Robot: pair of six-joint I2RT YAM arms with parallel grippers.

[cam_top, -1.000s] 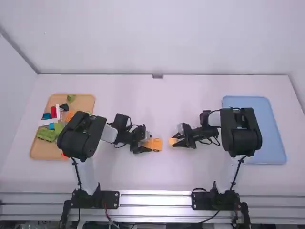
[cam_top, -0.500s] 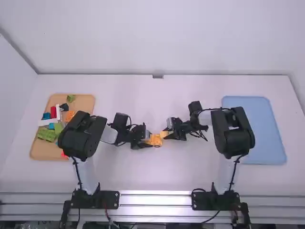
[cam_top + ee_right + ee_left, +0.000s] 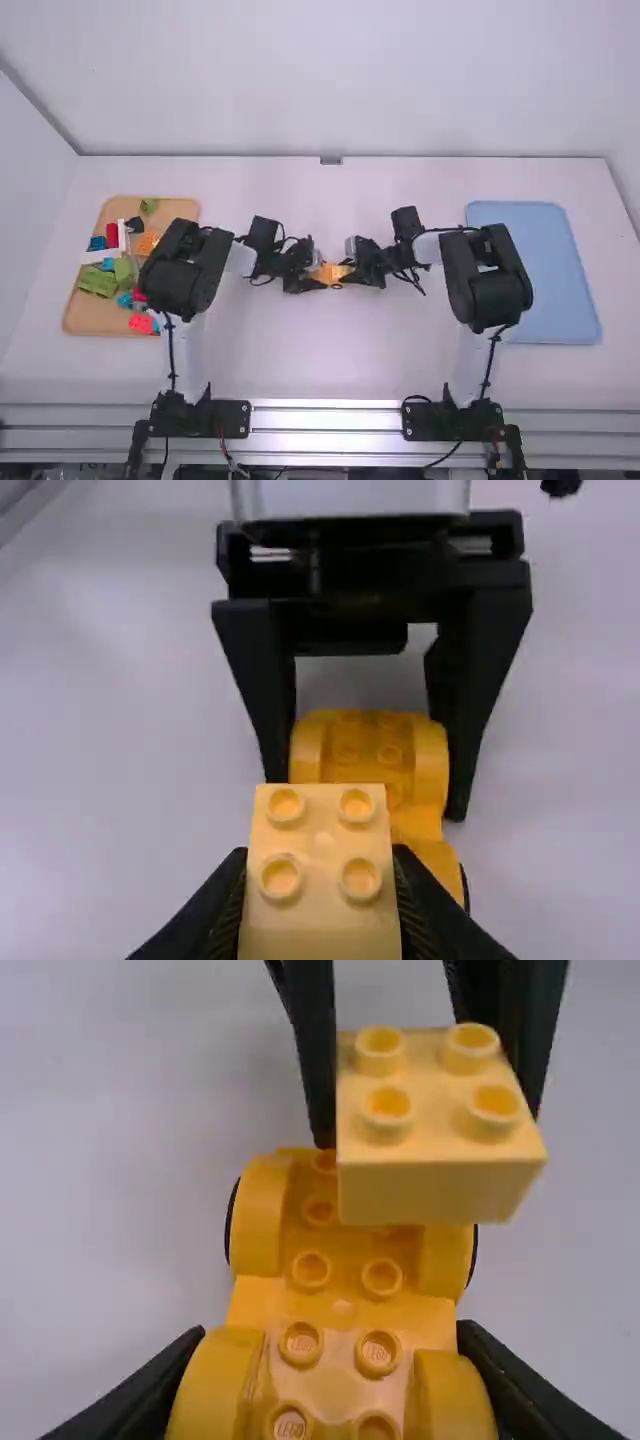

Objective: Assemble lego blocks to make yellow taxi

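Observation:
Near the table's middle my left gripper [image 3: 312, 278] is shut on the yellow car base [image 3: 326, 274]. Facing it from the right, my right gripper [image 3: 352, 268] holds a yellow block. In the left wrist view, my left gripper [image 3: 330, 1385] grips the studded car base [image 3: 345, 1305] by its near end; the square yellow block [image 3: 435, 1125] hangs above the far end, between the right gripper's fingers. In the right wrist view the block [image 3: 320, 870] is clamped in my right gripper [image 3: 320, 900], partly hiding the base [image 3: 368, 748] beyond it.
A tan tray [image 3: 100, 318] with several coloured blocks lies at the far left, partly behind the left arm. A blue tray [image 3: 560, 270] lies at the right, beside the right arm.
The right gripper has moved left with its block, up to the car base. My left gripper has shifted slightly with the base and turned a little, closing on it.

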